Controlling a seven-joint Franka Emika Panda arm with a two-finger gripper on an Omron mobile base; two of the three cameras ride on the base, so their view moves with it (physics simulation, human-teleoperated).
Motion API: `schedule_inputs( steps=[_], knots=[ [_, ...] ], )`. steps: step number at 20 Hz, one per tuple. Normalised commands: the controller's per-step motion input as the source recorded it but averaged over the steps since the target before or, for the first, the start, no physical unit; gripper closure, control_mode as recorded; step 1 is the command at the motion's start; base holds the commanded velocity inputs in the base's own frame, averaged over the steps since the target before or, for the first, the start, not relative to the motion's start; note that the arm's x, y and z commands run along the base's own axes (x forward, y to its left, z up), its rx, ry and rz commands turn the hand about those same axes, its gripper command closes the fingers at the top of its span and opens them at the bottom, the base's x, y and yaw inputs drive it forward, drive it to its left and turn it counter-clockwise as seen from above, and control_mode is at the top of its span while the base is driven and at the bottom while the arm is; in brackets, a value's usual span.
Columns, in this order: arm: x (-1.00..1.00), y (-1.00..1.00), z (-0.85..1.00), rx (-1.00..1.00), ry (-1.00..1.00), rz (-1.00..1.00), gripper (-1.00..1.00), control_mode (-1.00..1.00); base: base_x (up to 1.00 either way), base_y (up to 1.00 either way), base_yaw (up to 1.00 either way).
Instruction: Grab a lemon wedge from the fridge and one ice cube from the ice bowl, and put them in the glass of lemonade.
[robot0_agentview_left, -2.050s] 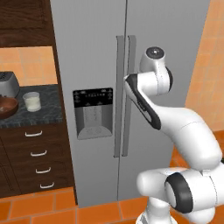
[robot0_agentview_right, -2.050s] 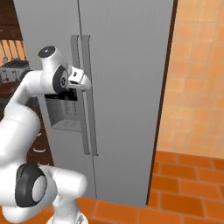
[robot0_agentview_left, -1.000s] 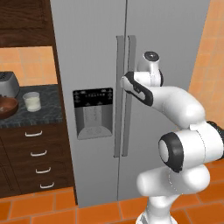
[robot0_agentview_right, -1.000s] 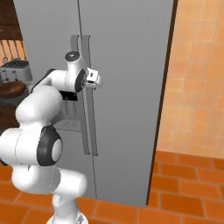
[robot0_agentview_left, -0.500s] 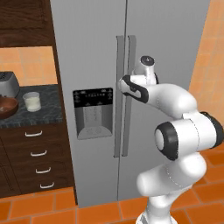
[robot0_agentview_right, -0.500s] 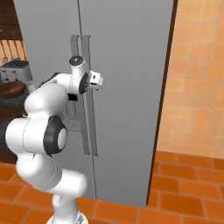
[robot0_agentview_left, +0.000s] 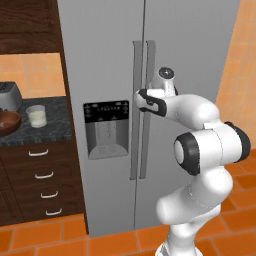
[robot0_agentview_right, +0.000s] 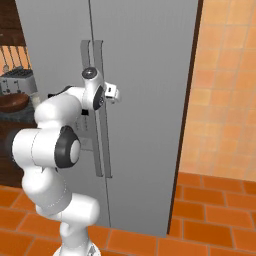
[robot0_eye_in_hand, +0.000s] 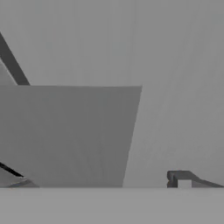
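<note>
The grey two-door fridge (robot0_agentview_left: 105, 55) stands shut, so the lemon wedge is hidden. My gripper (robot0_agentview_left: 141, 100) is pressed up to the long vertical handles (robot0_agentview_left: 136, 150) at the seam between the doors, at about dispenser height. In the hand view a flat grey handle (robot0_eye_in_hand: 65, 135) lies close in front, and one fingertip (robot0_eye_in_hand: 183, 179) stands clear of its edge, so the jaws are open. The reddish-brown ice bowl (robot0_agentview_left: 7, 122) and the glass of lemonade (robot0_agentview_left: 36, 116) sit on the dark counter to the left. I cannot make out an ice cube.
A silver toaster (robot0_agentview_left: 10, 96) stands behind the bowl. Dark wooden drawers (robot0_agentview_left: 42, 180) run under the counter and a cabinet (robot0_agentview_left: 27, 25) hangs above it. An orange tiled wall (robot0_agentview_right: 225, 85) flanks the fridge on the right, over an orange tiled floor.
The hand has pushed forward onto the fridge handles and the elbow has swung in toward the fridge. The doors, bowl and glass have not moved.
</note>
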Motion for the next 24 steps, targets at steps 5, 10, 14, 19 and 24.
schedule_inputs(
  steps=[5, 10, 14, 19, 24],
  knots=[
    [0.15, 0.0, -0.06, 0.0, -0.15, 0.0, -1.0, -1.0, 0.0, 0.0, 0.0],
    [0.0, 0.04, 0.0, 0.0, -0.07, 0.0, -1.0, -1.0, 0.0, 0.0, 0.0],
    [0.0, 0.26, 0.0, 0.0, 0.0, 0.0, -1.0, -1.0, 0.0, 0.0, 0.0],
    [0.23, 0.37, -0.06, 0.0, -0.03, -0.06, -1.0, -1.0, 0.0, 0.0, 0.0],
    [0.13, 0.16, -0.14, 0.0, -0.09, -0.12, -1.0, -1.0, 0.0, 0.0, 0.0]
  ],
)
